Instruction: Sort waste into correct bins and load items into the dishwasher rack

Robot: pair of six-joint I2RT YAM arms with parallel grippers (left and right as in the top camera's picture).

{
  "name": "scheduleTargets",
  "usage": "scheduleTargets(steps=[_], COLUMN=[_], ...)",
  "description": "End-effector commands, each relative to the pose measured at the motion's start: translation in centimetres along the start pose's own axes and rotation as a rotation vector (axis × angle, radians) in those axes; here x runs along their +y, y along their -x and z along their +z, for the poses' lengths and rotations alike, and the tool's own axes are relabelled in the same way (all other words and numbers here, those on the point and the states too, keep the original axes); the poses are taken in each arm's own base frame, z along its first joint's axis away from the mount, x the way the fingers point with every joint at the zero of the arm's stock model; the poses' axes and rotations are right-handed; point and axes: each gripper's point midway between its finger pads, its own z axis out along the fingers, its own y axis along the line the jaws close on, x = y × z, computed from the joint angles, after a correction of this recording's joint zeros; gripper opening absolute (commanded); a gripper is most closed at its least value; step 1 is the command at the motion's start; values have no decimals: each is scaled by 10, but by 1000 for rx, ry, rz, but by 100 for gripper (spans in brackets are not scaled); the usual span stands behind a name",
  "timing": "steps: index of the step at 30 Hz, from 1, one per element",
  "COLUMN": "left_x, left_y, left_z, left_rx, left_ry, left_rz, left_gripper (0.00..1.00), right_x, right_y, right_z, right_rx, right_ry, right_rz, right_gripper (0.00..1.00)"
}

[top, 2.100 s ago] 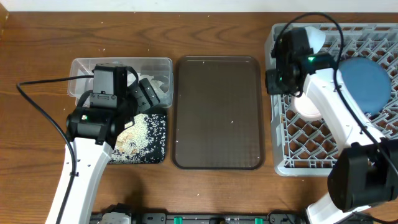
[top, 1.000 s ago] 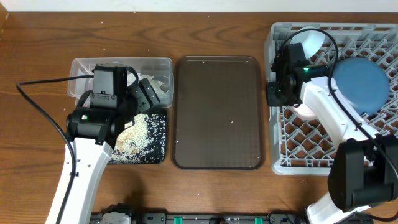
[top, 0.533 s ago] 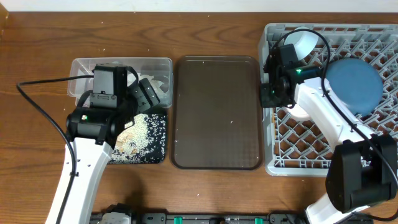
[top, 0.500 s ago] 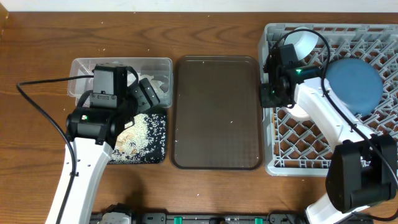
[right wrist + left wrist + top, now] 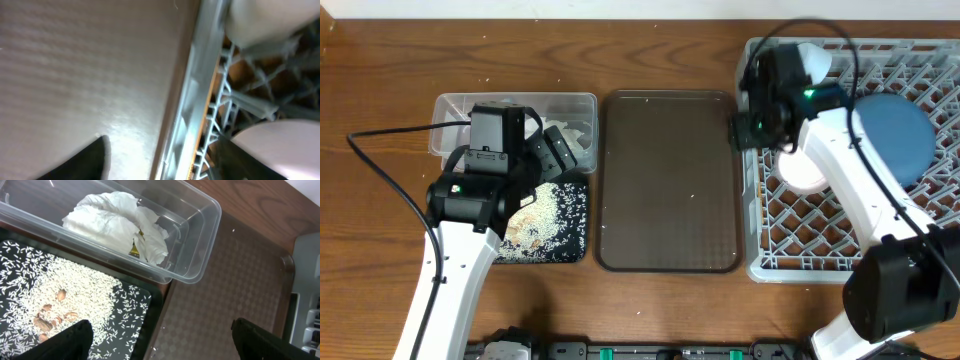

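We find the right gripper (image 5: 160,152) wide open and empty, its blurred fingertips straddling the rim of the large grey pegged plastic rack (image 5: 192,100). Two pale round shapes beyond that rim are smeared and cut off, and we cannot identify them. Overhead, the arm hides part of a white bowl (image 5: 803,175) near the large deep-blue bowl (image 5: 910,135). The left gripper (image 5: 161,330) is even wider open and empty above the shallow black tray (image 5: 152,300) of loose white rice (image 5: 60,295). Just ahead, crumpled white tissue (image 5: 110,217) in the clear plastic tub (image 5: 202,235) covers most of a yellow-green wrapper (image 5: 134,250).
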Motion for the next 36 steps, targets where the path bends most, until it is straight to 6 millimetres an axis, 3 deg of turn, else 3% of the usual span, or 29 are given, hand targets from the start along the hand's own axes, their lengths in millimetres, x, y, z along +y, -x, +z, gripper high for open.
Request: scheduleTargets(steps=[1,4,33,36], left_x=[-1,-1,-1,-1], left_y=[9,9,9,9], left_z=[-7,-7,-7,-7], left_rx=[-34,-35,-35,-35], left_ry=[3,3,3,3], left_rz=[-1,-1,-1,-1], left_gripper=[91,91,91,91], right_x=[32,41,39,36], right_y=[16,21,17,19], right_z=[-21,-24,-20,-34], right_rx=[-47,-64,-47,-79], right_ry=[113,148,141,119], right_rz=[-45,-53,-51,-65], right_gripper=[99,99,99,99])
